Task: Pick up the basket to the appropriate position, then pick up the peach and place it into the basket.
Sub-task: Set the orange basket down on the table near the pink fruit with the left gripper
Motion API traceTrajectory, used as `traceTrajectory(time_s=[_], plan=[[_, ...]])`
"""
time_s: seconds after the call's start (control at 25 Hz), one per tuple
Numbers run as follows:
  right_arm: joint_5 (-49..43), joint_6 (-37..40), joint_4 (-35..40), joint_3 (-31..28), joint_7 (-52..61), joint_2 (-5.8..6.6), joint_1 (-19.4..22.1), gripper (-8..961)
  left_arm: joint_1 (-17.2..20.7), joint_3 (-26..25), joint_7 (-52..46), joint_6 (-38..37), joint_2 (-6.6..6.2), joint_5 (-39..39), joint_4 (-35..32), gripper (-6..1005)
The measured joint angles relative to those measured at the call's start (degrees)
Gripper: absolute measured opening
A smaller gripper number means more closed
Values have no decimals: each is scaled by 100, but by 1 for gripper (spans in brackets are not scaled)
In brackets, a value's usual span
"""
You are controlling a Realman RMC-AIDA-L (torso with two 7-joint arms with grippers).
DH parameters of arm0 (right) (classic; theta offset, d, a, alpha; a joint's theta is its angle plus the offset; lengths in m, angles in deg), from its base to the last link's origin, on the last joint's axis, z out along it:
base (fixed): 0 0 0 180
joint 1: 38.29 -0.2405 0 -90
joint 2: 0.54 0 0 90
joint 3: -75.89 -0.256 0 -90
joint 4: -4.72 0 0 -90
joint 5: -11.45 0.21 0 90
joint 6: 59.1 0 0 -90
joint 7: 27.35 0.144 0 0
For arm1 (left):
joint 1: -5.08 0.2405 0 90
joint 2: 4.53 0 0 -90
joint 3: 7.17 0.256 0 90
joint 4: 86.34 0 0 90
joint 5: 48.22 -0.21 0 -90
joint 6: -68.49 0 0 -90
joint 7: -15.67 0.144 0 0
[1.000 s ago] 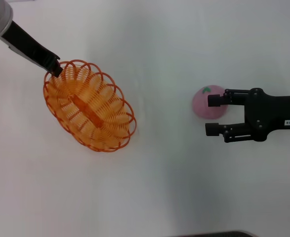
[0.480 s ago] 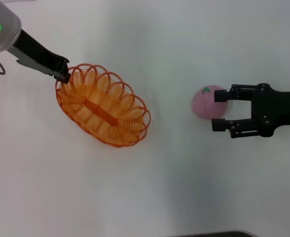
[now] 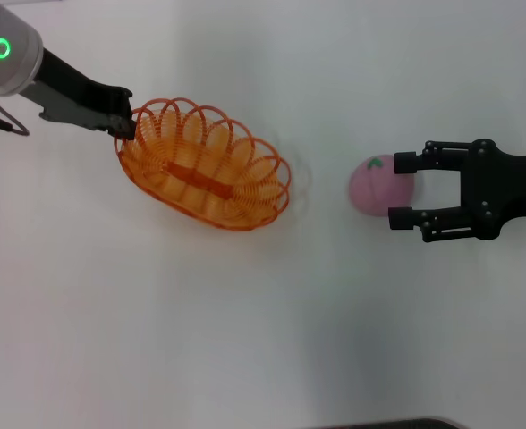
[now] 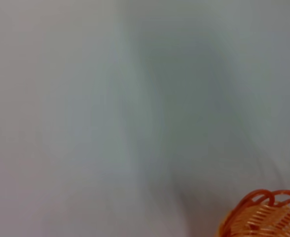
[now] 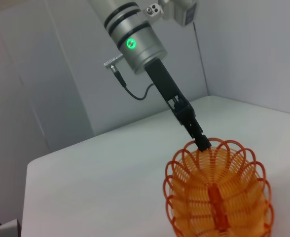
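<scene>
Left gripper point(image 3: 127, 126) grips the basket point(image 3: 205, 165) rim, seemingly mid-placement; right gripper point(image 3: 404, 189), spread wide, hovers above the unlifted peach point(image 3: 377, 186).

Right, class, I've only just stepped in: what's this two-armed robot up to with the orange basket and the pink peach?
The left gripper is clamped on the rim of the orange basket, holding it by its far left end on the white table. On the other side, the right gripper is open, its fingers above the right edge of the peach, which sits on the table and has not been lifted. The basket has nothing in it.
</scene>
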Motion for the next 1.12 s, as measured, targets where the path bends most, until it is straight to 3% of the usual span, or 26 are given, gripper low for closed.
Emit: traceTrajectory(time_s=[0.4, 1.12], plan=[[-35, 56, 12, 30, -43, 60, -118, 854, 380, -18, -663, 428, 7, 520, 43, 39], [-37, 243, 19, 36, -260, 97, -187, 854, 924, -17, -952, 888, 44, 1195, 83, 40]])
